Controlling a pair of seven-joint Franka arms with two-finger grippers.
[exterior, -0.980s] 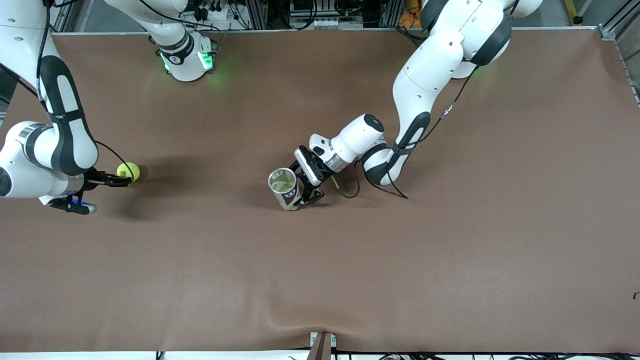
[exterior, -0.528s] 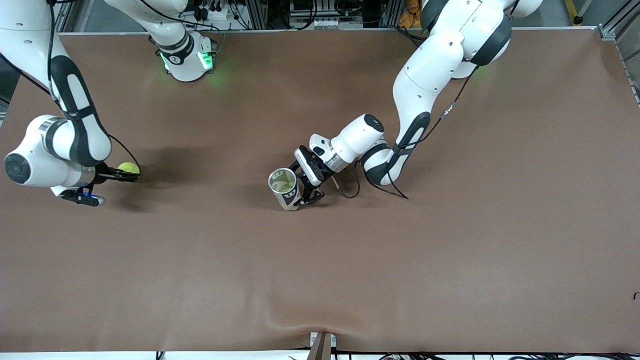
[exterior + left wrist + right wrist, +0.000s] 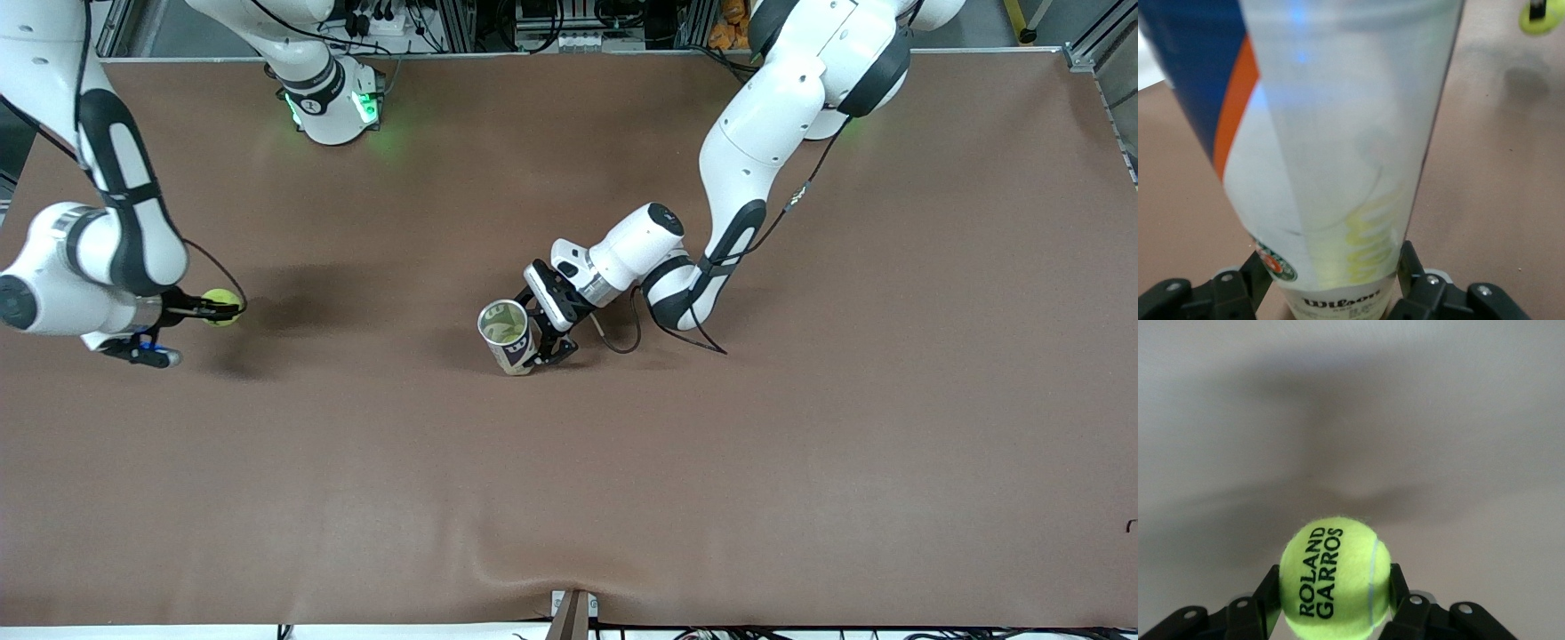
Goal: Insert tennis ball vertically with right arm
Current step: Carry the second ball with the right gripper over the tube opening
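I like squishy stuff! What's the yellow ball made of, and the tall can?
The tennis ball looks fuzzy, like felt: its edge is hairy, with printed black letters. The can looks like clear, shiny plastic with a printed label; you can see through its wall.

One tennis ball, one can, two arms.

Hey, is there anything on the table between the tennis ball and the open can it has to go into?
Nothing visible. The right hand is shut on the tennis ball at the right arm's end; bare brown table runs from there to the ball can, held upright mid-table by the left hand, its mouth open and uncovered.
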